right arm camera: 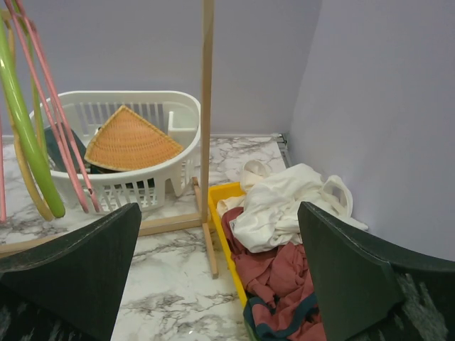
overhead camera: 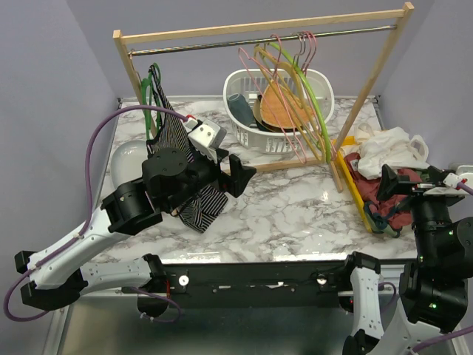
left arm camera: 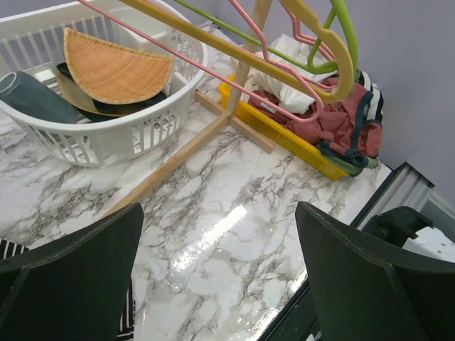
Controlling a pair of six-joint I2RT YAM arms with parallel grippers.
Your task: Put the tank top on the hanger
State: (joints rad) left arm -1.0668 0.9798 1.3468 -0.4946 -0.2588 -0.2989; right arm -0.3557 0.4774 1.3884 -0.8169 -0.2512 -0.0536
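The white tank top [overhead camera: 384, 144] lies crumpled on top of red clothes in a yellow bin at the right. It also shows in the right wrist view [right arm camera: 284, 199] and the left wrist view [left arm camera: 281, 67]. The thin pink wire hanger [overhead camera: 295, 157] hangs from the rack's rod among other hangers, and is seen in the left wrist view [left arm camera: 234, 80] and the right wrist view [right arm camera: 62, 138]. My left gripper [overhead camera: 238, 176] is open and empty over the marble table, left of the rack's middle. My right gripper [overhead camera: 388, 185] is open and empty just in front of the bin.
A wooden rack [overhead camera: 259, 29] spans the table. A white basket [overhead camera: 277, 111] holds an orange woven piece and dark items. A lime-green hanger [overhead camera: 314, 103] and yellow hangers hang beside the pink one. A striped garment [overhead camera: 196, 200] hangs at the left. The yellow bin [overhead camera: 355, 188] holds red clothes [right arm camera: 284, 277].
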